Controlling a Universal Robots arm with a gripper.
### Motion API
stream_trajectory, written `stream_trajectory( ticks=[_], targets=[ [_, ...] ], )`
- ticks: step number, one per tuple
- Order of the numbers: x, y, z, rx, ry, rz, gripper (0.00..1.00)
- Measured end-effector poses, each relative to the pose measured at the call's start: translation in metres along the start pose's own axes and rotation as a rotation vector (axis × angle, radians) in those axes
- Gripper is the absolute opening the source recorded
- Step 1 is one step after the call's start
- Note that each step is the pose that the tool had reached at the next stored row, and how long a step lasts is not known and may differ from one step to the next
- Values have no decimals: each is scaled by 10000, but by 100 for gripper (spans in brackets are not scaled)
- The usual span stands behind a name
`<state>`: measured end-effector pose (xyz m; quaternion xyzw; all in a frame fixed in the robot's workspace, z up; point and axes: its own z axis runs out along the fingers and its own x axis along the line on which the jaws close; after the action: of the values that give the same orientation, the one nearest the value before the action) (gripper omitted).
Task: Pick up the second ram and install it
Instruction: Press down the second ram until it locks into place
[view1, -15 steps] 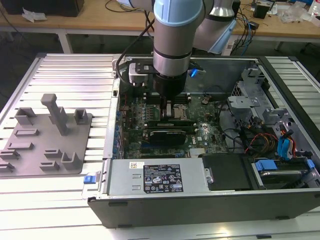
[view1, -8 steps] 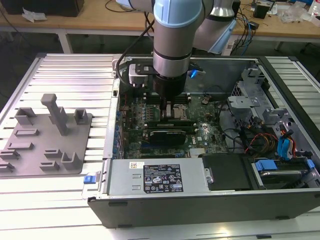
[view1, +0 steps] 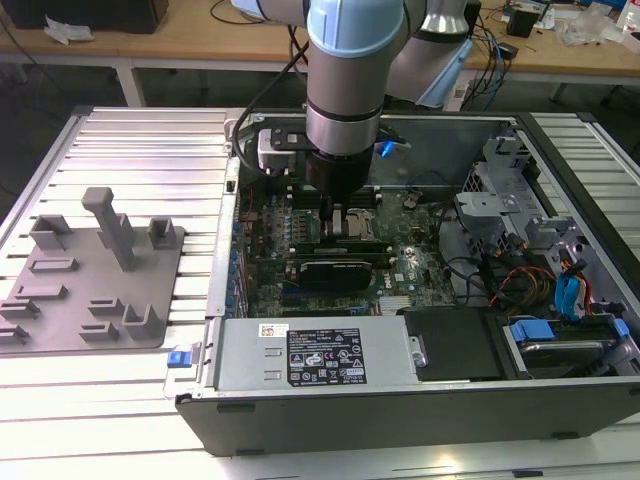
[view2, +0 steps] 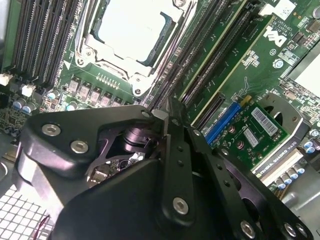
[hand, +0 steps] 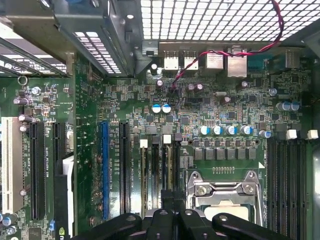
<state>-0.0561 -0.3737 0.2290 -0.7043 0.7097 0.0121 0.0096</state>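
The desk (view1: 120, 160), a ribbed aluminium surface, is carrying the open case (view1: 400, 400) at the centre and a grey fixture (view1: 95, 280) at 9 o'clock from the case; the fixture's slots are presumably serving as holders for parts awaiting pick-up. The arm (view1: 355, 70) is reaching straight down into the case, an approach that judging by the slots' orientation is suiting vertical insertion. The motherboard (hand: 210, 105) is lying flat on the case floor, with the processor socket (hand: 225, 192) between two banks of memory slots (hand: 287, 175). In both wrist views the claw (view2: 167, 117) is standing over the slot bank beside the socket, its fingers (hand: 167, 212) drawn close together. The ram (view1: 348, 243) is appearing in the exterior view as a thin green strip directly beneath the claw, at 6 o'clock from the arm's wrist, lying along a slot. The claw is not pinching the ram; whether it is merely pressing on its top edge cannot be told.
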Motion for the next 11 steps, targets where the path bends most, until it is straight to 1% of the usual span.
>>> stream_trajectory(
  ticks=[4, 5, 6, 8, 9, 11],
  targets=[
    [1, 0, 4, 0, 3, 0, 8],
    [-2, -1, -9, 11, -14, -1, 8],
    [-3, 0, -82, 1, -2, 0, 8],
    [-8, 1, -271, 1, 3, 0, 8],
    [-10, 1, -331, 1, 5, 0, 8],
    [-10, 1, -337, 2, 2, 0, 8]
  ],
)
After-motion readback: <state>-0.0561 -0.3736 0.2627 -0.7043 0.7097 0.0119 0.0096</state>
